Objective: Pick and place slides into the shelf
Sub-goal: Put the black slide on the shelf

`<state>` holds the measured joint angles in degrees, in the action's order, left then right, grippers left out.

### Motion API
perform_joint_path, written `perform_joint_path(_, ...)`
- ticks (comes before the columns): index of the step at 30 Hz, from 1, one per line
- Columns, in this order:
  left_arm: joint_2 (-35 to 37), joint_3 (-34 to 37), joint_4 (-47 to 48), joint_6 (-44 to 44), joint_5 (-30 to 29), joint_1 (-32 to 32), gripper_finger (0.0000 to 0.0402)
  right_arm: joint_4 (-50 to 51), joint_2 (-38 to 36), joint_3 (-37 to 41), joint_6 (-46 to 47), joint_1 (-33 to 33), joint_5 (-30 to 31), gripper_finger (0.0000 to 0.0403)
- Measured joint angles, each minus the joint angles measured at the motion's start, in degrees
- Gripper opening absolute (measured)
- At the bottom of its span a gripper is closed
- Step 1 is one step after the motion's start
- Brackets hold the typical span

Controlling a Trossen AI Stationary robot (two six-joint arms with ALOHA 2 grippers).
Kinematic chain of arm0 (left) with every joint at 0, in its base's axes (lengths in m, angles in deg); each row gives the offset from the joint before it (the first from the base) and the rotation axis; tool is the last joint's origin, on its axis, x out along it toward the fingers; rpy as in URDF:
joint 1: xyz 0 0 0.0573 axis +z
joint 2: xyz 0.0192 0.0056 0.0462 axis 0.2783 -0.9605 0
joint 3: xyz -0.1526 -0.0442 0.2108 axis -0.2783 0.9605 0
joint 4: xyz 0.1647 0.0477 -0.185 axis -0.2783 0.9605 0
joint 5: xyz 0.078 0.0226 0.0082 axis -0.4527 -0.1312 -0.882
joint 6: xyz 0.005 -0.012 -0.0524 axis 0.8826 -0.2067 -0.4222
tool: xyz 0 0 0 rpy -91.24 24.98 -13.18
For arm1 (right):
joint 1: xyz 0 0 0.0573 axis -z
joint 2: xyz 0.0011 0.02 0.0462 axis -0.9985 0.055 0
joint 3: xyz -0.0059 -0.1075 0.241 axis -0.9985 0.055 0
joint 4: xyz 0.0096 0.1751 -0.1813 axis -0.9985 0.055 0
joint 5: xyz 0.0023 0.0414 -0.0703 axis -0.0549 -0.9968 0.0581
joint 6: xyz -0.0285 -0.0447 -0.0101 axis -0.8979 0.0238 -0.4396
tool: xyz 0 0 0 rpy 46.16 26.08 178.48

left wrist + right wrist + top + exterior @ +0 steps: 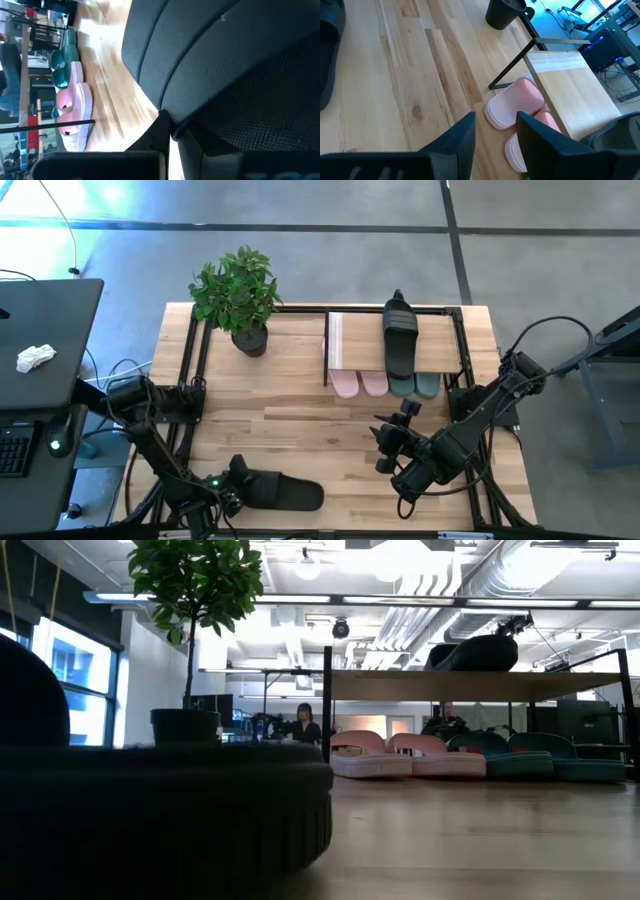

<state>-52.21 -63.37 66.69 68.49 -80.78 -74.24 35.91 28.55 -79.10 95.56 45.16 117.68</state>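
A big wooden table (300, 395) stands on a gray floor. Beside it on the left is a dark desk (45, 330) with a crumpled white thing (35, 358) on it. In the low view the room behind has bright lights and pipes on the ceiling, and a person (305, 724) sits far off.

A green plant in a black pot (240, 295) stands near the far edge of the table, left of the shelf (352, 340). The shelf is at the far side of the table. It has a light wood top and thin black legs.

One black slide (400, 338) lies on top of the shelf, toward its right side. Under the shelf, on the table, four slides sit side by side. The two pink slides (358, 384) are on the left and the two green slides (414, 385) are on the right. Their ends stick out from under the top.

The other black slide (285, 492) lies on the table at the near edge. The left gripper (232, 485) is squeezed tight on one end of it. The left wrist view is filled by this dark slide up close.

The right gripper (390, 442) hangs over the table in front of the shelf. Its fingers (462, 135) are apart and hold nothing.
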Motion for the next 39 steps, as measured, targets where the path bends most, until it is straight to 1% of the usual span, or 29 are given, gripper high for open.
perform_joint_path(3,0.0,0.0,0.0,0.0,-1.9,0.0,0.0023,0.0,0.0,0.0,0.0,0.0,0.0,0.0129)
perform_joint_path(6,0.3,0.0,0.2,0.2,-4.9,0.0,0.0009,-0.6,0.0,0.0,-0.5,0.1,-2.0,0.0129)
perform_joint_path(8,1.3,0.0,0.4,0.2,-6.6,0.5,0.0007,-0.8,0.0,0.0,-2.7,0.7,-3.1,0.0129)
perform_joint_path(10,2.7,0.0,0.4,0.2,-7.1,1.4,0.0013,-1.8,0.0,-0.1,-3.5,1.5,-4.3,0.0129)
perform_joint_path(12,4.8,0.0,0.5,0.3,-7.1,3.0,0.001,-3.4,0.0,-0.1,-5.7,2.1,-5.7,0.0129)
perform_joint_path(16,9.4,0.0,0.4,3.4,-7.2,7.1,0.0007,-12.1,0.0,-0.1,-14.2,1.8,-6.8,0.0129)
perform_joint_path(20,14.6,0.0,0.2,7.8,-7.1,11.7,0.0004,-23.7,0.0,-0.1,-26.8,-0.9,-6.9,0.0129)
perform_joint_path(22,17.1,0.0,-0.2,10.3,-6.9,14.0,0.0005,-27.0,0.2,-0.1,-33.0,-2.7,-7.2,0.0129)
perform_joint_path(25,20.7,0.0,-0.6,13.0,-5.3,16.9,0.0004,-27.1,1.3,-0.1,-38.0,-5.6,-7.0,0.0129)
perform_joint_path(28,24.0,0.0,-1.6,15.8,-1.7,19.4,0.0004,-26.0,3.6,-0.1,-40.7,-7.7,-7.0,0.0129)
perform_joint_path(30,25.7,0.0,-3.1,18.0,1.4,20.8,0.0004,-25.1,6.0,-0.1,-44.6,-8.5,-6.5,0.0131)
perform_joint_path(32,26.9,0.0,-5.4,20.2,5.2,22.0,0.0003,-25.0,8.3,-0.1,-49.4,-8.5,-4.4,0.0136)
perform_joint_path(33,27.3,0.0,-6.9,21.3,6.9,22.5,0.0002,-25.0,9.4,-0.1,-51.3,-8.4,-2.4,0.0139)
perform_joint_path(36,27.8,0.0,-10.6,23.6,11.0,23.2,0.0002,-25.2,12.6,-0.1,-53.9,-7.4,2.9,0.0151)
perform_joint_path(39,27.8,0.0,-11.7,24.5,13.1,23.7,0.0002,-25.1,14.8,-0.1,-54.5,-6.7,3.6,0.0165)
